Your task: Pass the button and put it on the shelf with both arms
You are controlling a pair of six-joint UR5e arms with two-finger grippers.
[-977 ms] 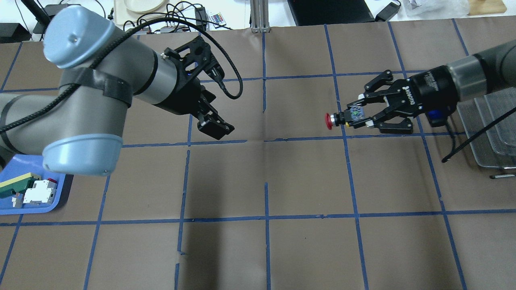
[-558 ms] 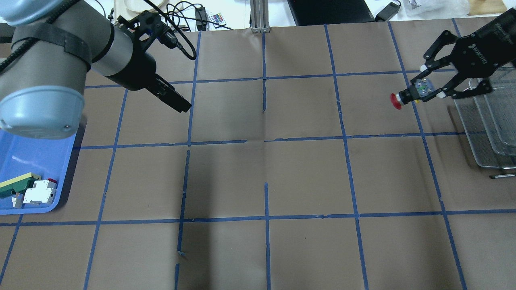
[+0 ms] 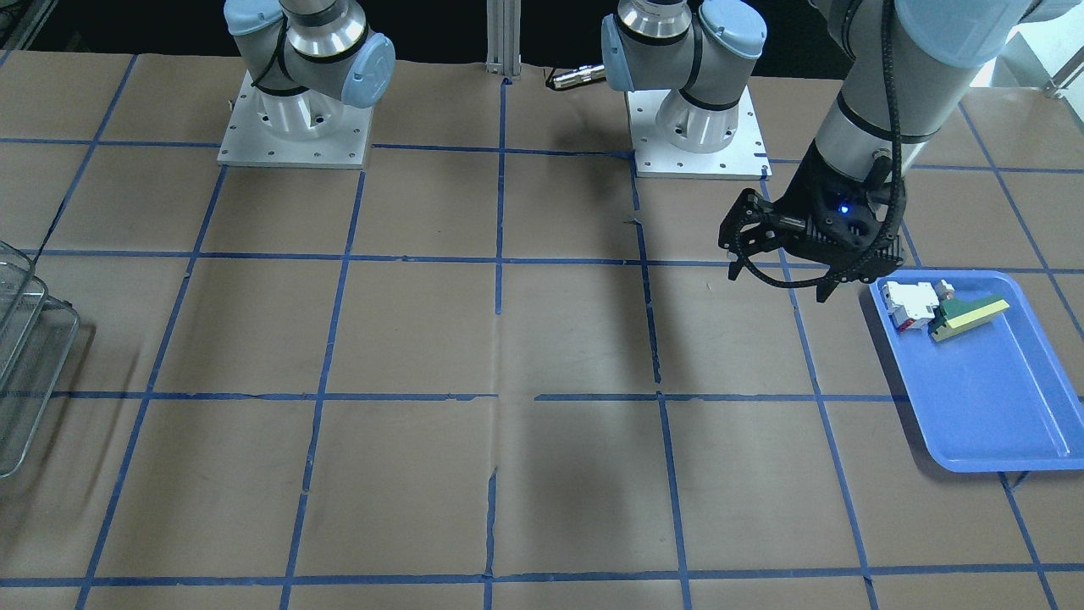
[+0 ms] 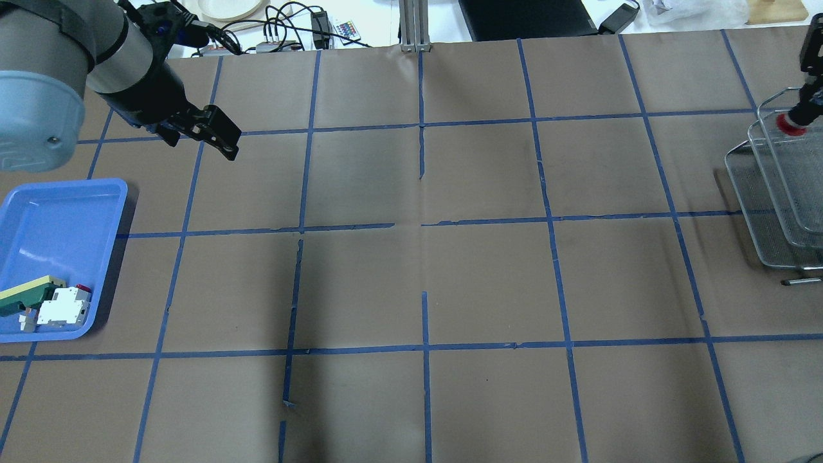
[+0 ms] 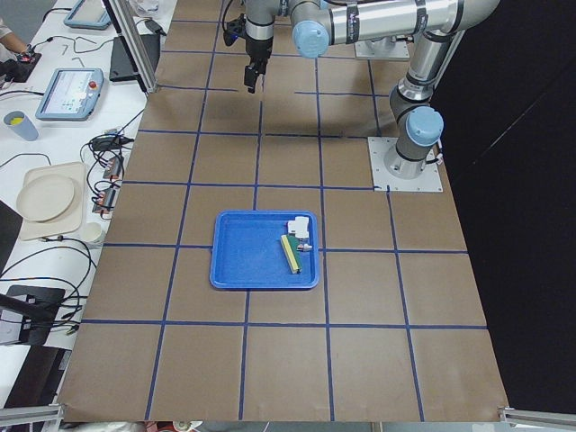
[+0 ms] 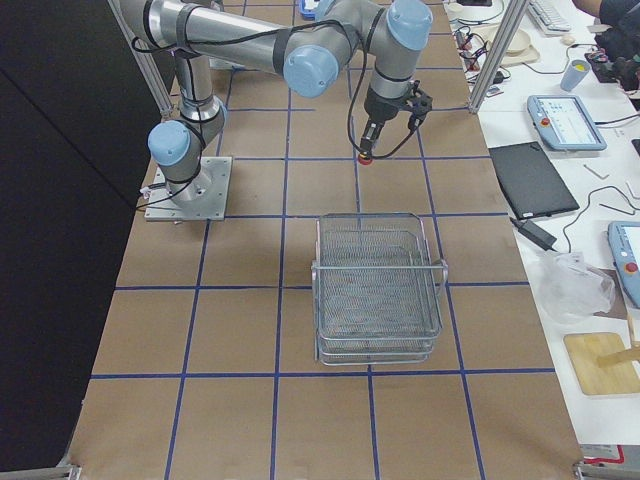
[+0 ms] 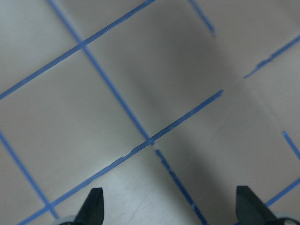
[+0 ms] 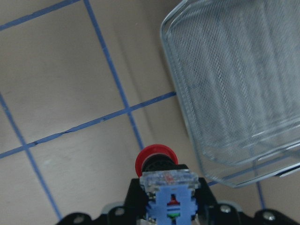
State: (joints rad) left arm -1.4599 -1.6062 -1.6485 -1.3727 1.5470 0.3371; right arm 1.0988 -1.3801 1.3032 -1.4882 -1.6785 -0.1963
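Observation:
The button (image 8: 156, 158), with a red cap, a black body and a blue terminal block, is held in my right gripper (image 8: 168, 199), which is shut on it with the cap pointing down. It hangs above the table just outside the corner rim of the silver wire-mesh shelf (image 8: 243, 84). In the overhead view the button (image 4: 789, 125) shows at the right edge over the shelf (image 4: 771, 206) rim; most of the gripper is cut off there. My left gripper (image 4: 215, 134) is open and empty at the far left; its fingertips (image 7: 96, 202) stand wide apart over bare paper.
A blue tray (image 4: 58, 218) at the near left holds a white-and-red switch block (image 4: 63, 307) and a green-and-yellow wedge (image 4: 26, 296). Brown paper with blue tape lines covers the table. Cables and a plate lie beyond the far edge.
My right gripper has carried the button to the right, from mid-table to the shelf's corner. My left arm has drawn back to the far left, uncovering the blue tray.

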